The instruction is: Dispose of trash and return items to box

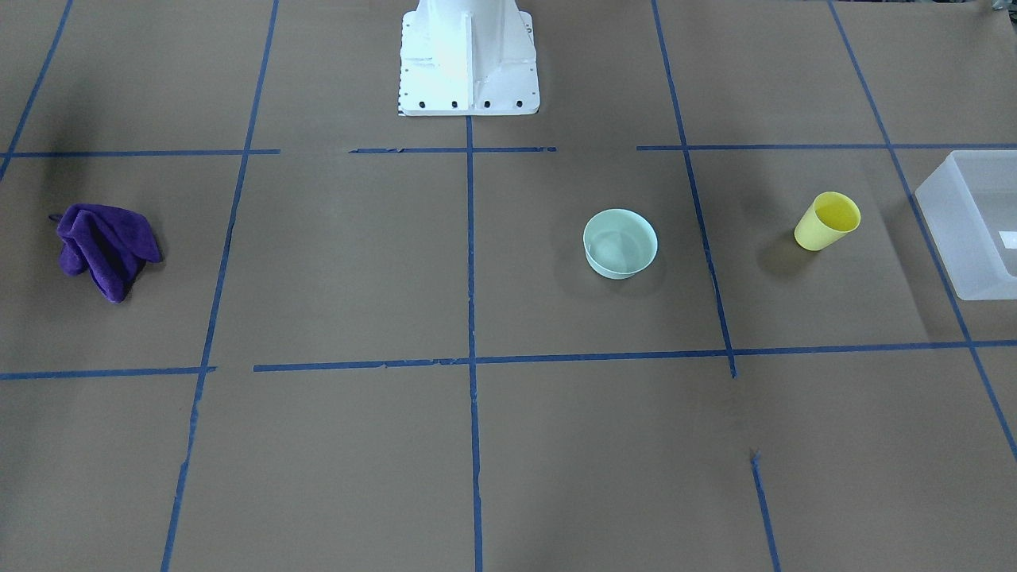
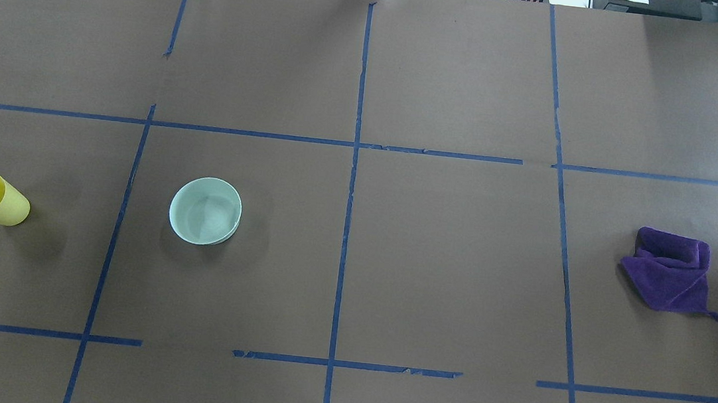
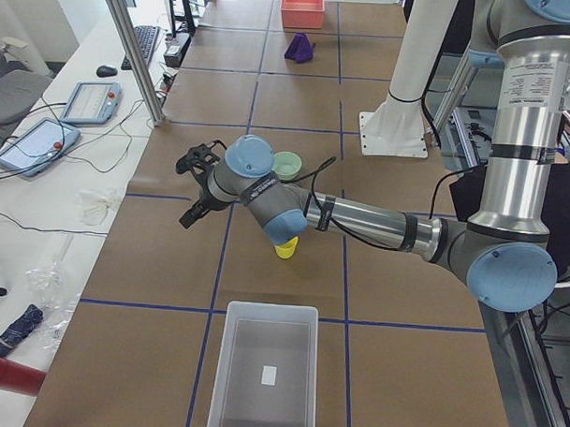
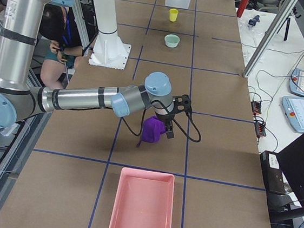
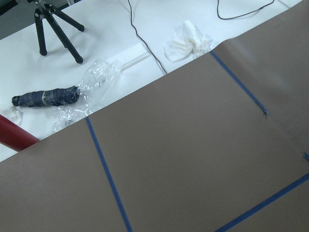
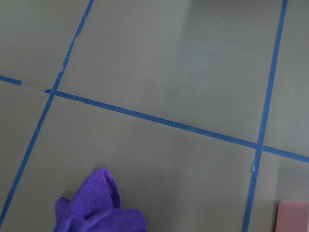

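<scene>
Left tool (image 3: 188,191) hovers near the yellow cup (image 3: 286,249), its grip open and empty; the box (image 3: 266,363) nearby bears a white label (image 3: 269,373), unreadable. Right tool (image 4: 178,117), equally open, hangs by the purple cloth (image 4: 151,130). Frontally, the mint bowl (image 1: 620,243) stands on the desk (image 1: 357,278), apart from the cup.

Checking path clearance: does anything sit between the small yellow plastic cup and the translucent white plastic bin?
Nothing visible: only bare brown paper and a blue tape line separate the yellow plastic cup from the translucent white bin.
</scene>
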Controlling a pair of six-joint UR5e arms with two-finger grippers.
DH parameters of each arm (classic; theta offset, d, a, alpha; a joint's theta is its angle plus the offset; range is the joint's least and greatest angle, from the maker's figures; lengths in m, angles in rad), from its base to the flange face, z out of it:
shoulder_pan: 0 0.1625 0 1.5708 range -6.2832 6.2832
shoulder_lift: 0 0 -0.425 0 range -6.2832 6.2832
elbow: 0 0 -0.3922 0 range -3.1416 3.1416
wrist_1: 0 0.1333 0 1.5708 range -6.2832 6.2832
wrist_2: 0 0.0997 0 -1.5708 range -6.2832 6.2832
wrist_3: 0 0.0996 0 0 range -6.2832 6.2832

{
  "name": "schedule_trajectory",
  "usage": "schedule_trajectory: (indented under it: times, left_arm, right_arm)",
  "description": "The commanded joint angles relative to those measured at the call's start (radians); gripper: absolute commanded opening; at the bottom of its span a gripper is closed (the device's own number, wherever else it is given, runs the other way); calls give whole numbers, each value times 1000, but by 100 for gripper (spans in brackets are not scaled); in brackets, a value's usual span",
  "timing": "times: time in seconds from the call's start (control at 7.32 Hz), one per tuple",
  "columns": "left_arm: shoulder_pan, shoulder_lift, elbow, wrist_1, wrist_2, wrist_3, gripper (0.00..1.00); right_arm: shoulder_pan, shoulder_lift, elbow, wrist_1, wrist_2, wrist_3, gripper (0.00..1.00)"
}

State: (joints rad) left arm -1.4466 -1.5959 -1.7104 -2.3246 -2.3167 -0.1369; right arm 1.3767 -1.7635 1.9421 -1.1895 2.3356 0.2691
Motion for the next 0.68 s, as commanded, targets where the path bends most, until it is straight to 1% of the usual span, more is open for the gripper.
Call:
schedule_trajectory:
  times: [0.0, 0.14, 0.27, 0.41, 0.55]
  left_arm:
    - [40, 14, -3, -27, 2, -10, 100]
    - [40, 16, -5, -27, 2, -10, 100]
    - [38, 16, -8, -29, 2, -9, 100]
    - [38, 16, -9, -29, -1, -10, 100]
    - [38, 16, -9, -29, -1, -9, 100]
  right_arm:
    - [-274, -13, -6, 216, -237, 365, 98]
    - [-373, -14, -14, 237, -305, 451, 95]
    - [-422, -17, -15, 238, -326, 458, 82]
    - [-462, -37, -15, 238, -331, 458, 76]
    - [-487, -62, -17, 238, -344, 455, 73]
